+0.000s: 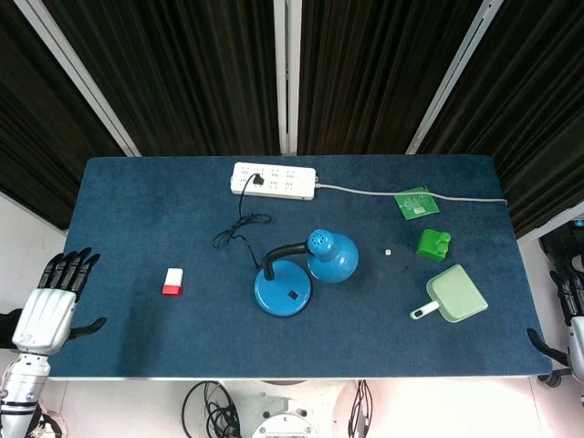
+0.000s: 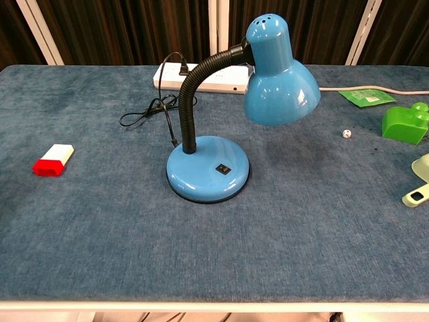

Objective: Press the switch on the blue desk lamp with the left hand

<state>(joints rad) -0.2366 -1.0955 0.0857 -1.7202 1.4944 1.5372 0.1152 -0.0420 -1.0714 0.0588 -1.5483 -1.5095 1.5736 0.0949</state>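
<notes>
My left hand (image 1: 47, 306) sits parked off the near-left table corner, fingers apart, holding nothing. Right hand (image 1: 571, 315) is only partly in frame at the far right edge, so I can't tell its fingers' state; prob. kept clear since the job's for the left only.

Nearest thing to my left hand on the dark blue felt-covered table (image 1: 128, 347) is a small red-and-white block (image 1: 172, 282), lying between hand and lamp, slightly left of the straight path. I'd guess I can pass it on the near side w/o touching.

Next, the blue desk lamp w/ round base and black gooseneck (image 2: 208, 168), about table centre, well apart from my hand. Its small black rocker switch (image 2: 223, 169) sits on the base top, near-right side, facing me. The shade (image 2: 276, 74) hangs up and to the right, so approach from left/near looks unobstructed.

Right side: pale green dustpan (image 1: 453, 296), green plastic block (image 1: 433, 244), green packet (image 1: 416, 203).

Farthest back: white power strip (image 1: 274, 181), w/ the lamp's black cord (image 1: 239, 230) plugged in, so the switch should be live.
</notes>
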